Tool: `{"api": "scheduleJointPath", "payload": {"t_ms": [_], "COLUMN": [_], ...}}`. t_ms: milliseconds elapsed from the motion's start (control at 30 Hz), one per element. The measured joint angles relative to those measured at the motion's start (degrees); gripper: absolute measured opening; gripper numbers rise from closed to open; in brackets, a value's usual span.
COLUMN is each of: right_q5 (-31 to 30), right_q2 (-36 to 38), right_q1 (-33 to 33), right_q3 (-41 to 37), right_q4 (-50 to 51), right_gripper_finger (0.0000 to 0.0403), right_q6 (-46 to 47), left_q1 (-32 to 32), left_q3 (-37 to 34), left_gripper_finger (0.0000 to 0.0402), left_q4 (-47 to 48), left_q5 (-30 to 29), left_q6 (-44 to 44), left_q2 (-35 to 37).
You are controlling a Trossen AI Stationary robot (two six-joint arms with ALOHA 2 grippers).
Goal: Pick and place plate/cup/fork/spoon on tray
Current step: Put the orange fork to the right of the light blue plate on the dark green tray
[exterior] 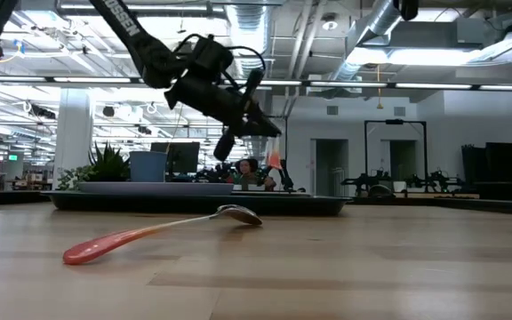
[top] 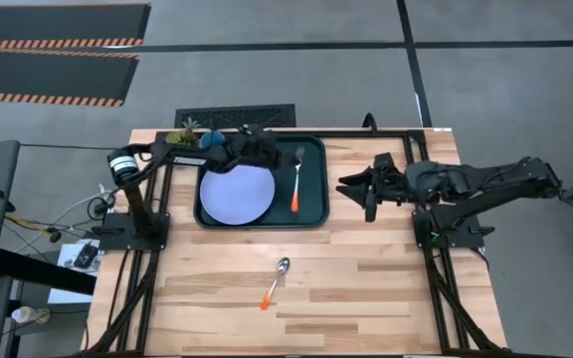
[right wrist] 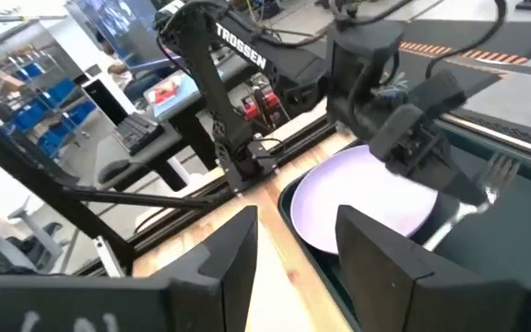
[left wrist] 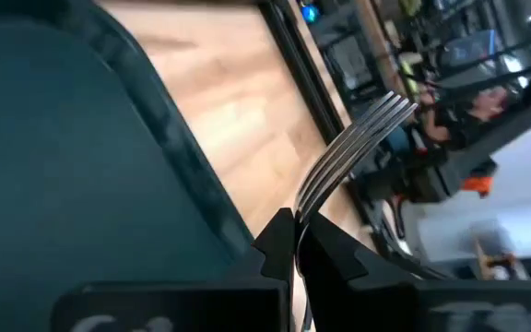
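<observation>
Closest to the low camera, the spoon [exterior: 163,233] lies alone on the bare tabletop [top: 366,288], bowl up toward 1 o'clock and orange handle trailing toward 7 o'clock, well apart from the tray [top: 313,211] and not yet picked. On that tray, the plate [top: 237,193] already sits in the 9 o'clock half. The fork [top: 296,179] is over the 3 o'clock side, tines toward 12 o'clock, and the left claw [left wrist: 295,242] is clenched on its neck just below the tines, holding it in the air well above the tray. The cup [exterior: 148,165] appears to stand at the tray's far corner, partly hidden under the left arm in the high view. The right claw [top: 351,186] waits released beside the tray at 3 o'clock.
</observation>
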State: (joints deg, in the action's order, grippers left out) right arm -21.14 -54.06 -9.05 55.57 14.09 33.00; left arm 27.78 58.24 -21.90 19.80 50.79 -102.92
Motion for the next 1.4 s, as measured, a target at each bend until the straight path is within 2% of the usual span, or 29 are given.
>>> {"api": "scheduleJointPath", "payload": {"t_ms": [400,500,600,700,767,833,900,1000,1067,1400], "right_q5": [-0.03,-0.17,-3.69,-7.05,-7.21,-5.42,-0.83,3.15,4.32,6.52], "right_q2": [-4.33,-5.58,-7.47,-8.99,-9.16,-9.71,-10.21,-11.81,-13.36,-18.67], "right_q1": [-0.01,0.30,1.21,3.58,5.53,7.65,9.82,11.76,12.06,12.06], "right_q3": [-0.04,-0.04,-0.04,-0.04,-0.07,-0.02,-0.06,0.09,-0.10,-0.05], "right_q4": [-0.53,0.10,2.71,3.69,3.67,2.89,3.81,3.14,3.93,-3.57], "right_gripper_finger": [0.0167,0.0166,0.0165,0.0171,0.0184,0.0203,0.0225,0.0247,0.0252,0.0245], "right_q6": [0.94,3.31,3.36,-0.21,-3.35,-4.36,-4.34,-1.69,-0.66,0.22], "left_q1": [0.67,0.54,-0.65,-2.23,-3.18,-3.98,-4.52,-4.92,-4.89,-4.90], "left_q3": [0.04,0.02,0.10,0.11,0.05,0.04,0.04,0.04,0.04,0.09], "left_gripper_finger": [0.0000,0.0000,0.0000,0.0000,0.0000,0.0000,0.0000,0.0000,0.0000,0.0000], "left_q4": [-2.78,-7.76,-13.92,-14.54,-15.03,-17.22,-19.91,-24.76,-27.84,-28.31], "left_q5": [1.98,5.06,8.10,8.69,8.55,8.31,8.23,7.55,7.01,6.39], "left_q6": [-3.99,-2.55,0.69,2.46,3.17,3.38,3.53,5.39,7.04,6.94], "left_q2": [-4.19,-4.02,-2.17,-0.37,0.52,1.54,2.26,2.30,2.28,2.24]}}
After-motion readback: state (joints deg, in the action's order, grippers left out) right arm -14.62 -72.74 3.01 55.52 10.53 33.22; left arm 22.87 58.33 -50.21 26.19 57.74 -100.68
